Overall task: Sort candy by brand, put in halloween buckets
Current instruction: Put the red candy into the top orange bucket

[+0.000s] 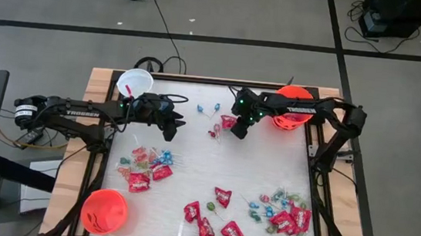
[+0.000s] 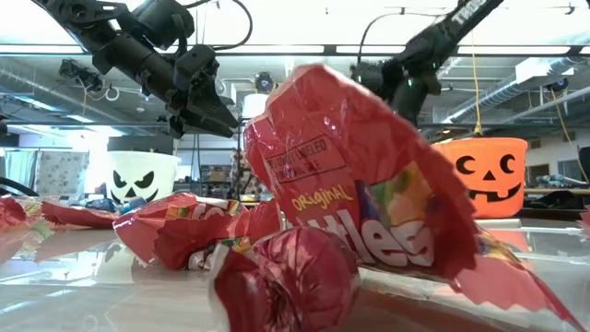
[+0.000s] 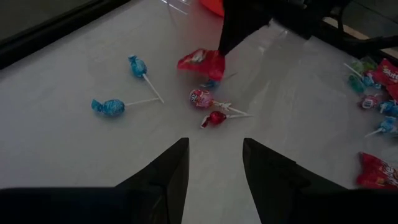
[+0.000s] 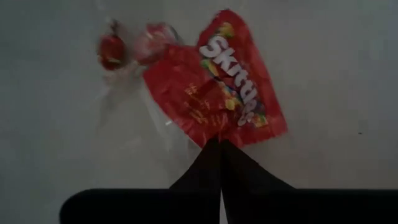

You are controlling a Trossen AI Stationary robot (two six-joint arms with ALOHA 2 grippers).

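My right gripper (image 1: 239, 128) is shut on a red Skittles packet (image 4: 217, 93) near the table's far middle, left of the far orange bucket (image 1: 292, 109). Two red lollipops (image 3: 200, 98) lie beside the packet, and two blue lollipops (image 3: 107, 107) lie further left. My left gripper (image 1: 171, 126) hangs open above the table, right of the white bucket (image 1: 134, 82), with nothing between its fingers. A second orange bucket (image 1: 105, 210) stands at the near left corner. More candy lies in heaps at the left middle (image 1: 143, 170), near middle (image 1: 212, 219) and near right (image 1: 282, 214). My right gripper pinches the Skittles packet by a corner of its wrapper edge (image 4: 214, 134) between its two shut fingers. The fingers come from above, slanting down. The packet spreads flat beyond the fingertips; whether it is clear of the table I cannot tell.
The table has a raised black rim (image 1: 97, 84) around a pale shiny surface. In the low view a large Skittles packet (image 2: 369, 203) and a red lollipop (image 2: 286, 277) fill the foreground. Cables lie on the floor beyond the far edge.
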